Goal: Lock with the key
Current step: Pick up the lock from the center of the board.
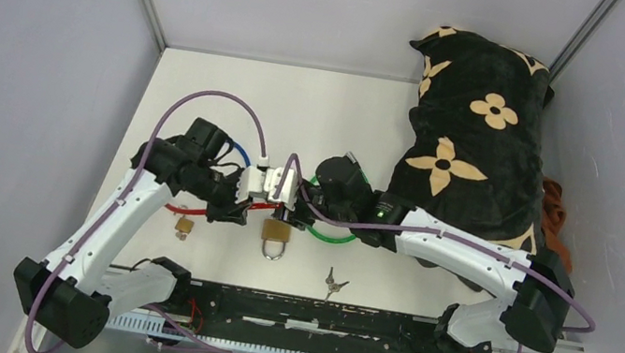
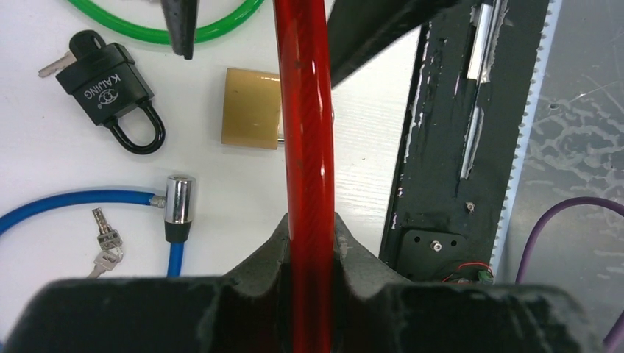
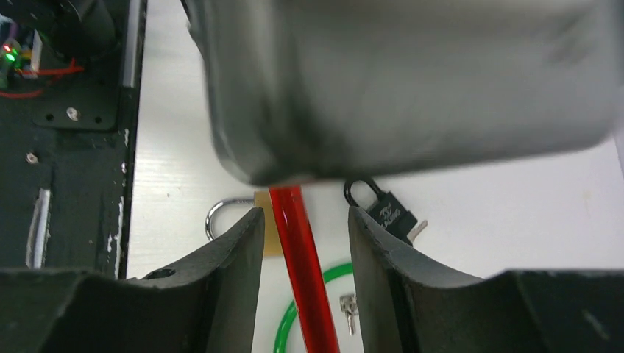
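- Black rail runs along the near table edge, both arm bases bolted to it.
- Small bunch of keys lies loose on the white table just past the rail, nothing touching it.
- Brass padlock lies flat left of the keys, steel shackle pointing toward the rail.
- Small brass-coloured piece sits further left, too small to identify.
- Left gripper is clamped on the red cable lock. The cable runs straight out between its fingers and is lifted over the brass padlock.
- Right gripper faces the left one from the other side. Its jaws are apart, and the red cable passes through the gap without touching either finger.
- Green cable is looped on the table under the right gripper.
- Black padlock lies flat beside the green loop, shackle closed, with a bare metal key sticking out of its body.
- Blue cable curves behind the left arm and ends in a chrome cylinder.
- Second key pair lies just beside the blue cable.
- Black pillow with tan flowers sits in the far right corner.
- Orange-brown cloth is tucked at the pillow's right edge.
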`<state>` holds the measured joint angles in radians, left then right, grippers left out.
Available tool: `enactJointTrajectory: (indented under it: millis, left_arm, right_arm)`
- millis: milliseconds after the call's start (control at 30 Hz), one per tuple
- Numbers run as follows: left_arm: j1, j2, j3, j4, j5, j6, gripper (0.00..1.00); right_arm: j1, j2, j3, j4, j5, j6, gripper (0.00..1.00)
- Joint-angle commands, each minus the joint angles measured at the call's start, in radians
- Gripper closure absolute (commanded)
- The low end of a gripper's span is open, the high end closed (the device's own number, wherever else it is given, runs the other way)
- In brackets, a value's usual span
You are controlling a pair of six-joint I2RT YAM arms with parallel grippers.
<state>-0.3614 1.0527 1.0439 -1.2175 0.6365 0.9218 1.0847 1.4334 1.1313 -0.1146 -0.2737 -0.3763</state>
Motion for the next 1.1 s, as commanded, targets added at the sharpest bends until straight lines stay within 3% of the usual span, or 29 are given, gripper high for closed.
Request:
enactJointTrajectory:
  millis: [0,67,200,233,267,333,367,433,567,733,867,1067]
  left_arm:
    - [-0.002,-0.013,0.063,-0.036,0.09,-0.021,0.98]
    - [-0.002,-0.029,0.057,-0.041,0.104,-0.002,0.98]
    - [-0.003,-0.078,0.033,0.02,0.096,-0.029,0.98]
    - [-0.002,-0.089,0.028,0.068,0.087,-0.066,0.98]
    - [-0.002,-0.097,0.021,0.12,0.071,-0.131,0.9]
    - [-0.003,-0.122,0.002,0.279,-0.018,-0.336,0.55]
    - [-0.003,-0.137,-0.008,0.382,-0.108,-0.491,0.43]
    - [-0.001,-0.156,0.01,0.534,-0.329,-0.8,0.31]
    - [-0.001,-0.134,0.157,0.61,-0.523,-1.039,0.29]
    - [0.032,-0.127,0.232,0.509,-0.676,-1.403,0.36]
    - [0.112,-0.166,0.073,0.474,-0.592,-1.687,0.32]
    - [0.198,-0.216,-0.151,0.634,-0.428,-1.949,0.14]
  right_arm:
    - [-0.003,0.0,0.0,-0.057,0.06,-0.037,0.5]
    - [-0.016,-0.025,-0.035,-0.038,0.024,-0.022,0.53]
    - [-0.051,-0.049,-0.07,-0.025,-0.042,0.039,0.98]
    - [-0.055,-0.058,-0.084,-0.015,-0.044,0.057,1.0]
    - [-0.062,-0.065,-0.101,0.0,-0.037,0.081,1.0]
    - [-0.087,-0.094,-0.144,0.059,-0.022,0.159,1.0]
    - [-0.109,-0.113,-0.169,0.094,-0.022,0.2,1.0]
    - [-0.142,-0.143,-0.207,0.189,-0.024,0.289,1.0]
    - [-0.152,-0.15,-0.202,0.284,0.03,0.374,1.0]
    - [-0.15,-0.155,-0.235,0.4,0.107,0.443,1.0]
    - [-0.144,-0.131,-0.253,0.453,0.078,0.455,1.0]
    - [-0.107,-0.116,-0.263,0.453,0.082,0.436,1.0]
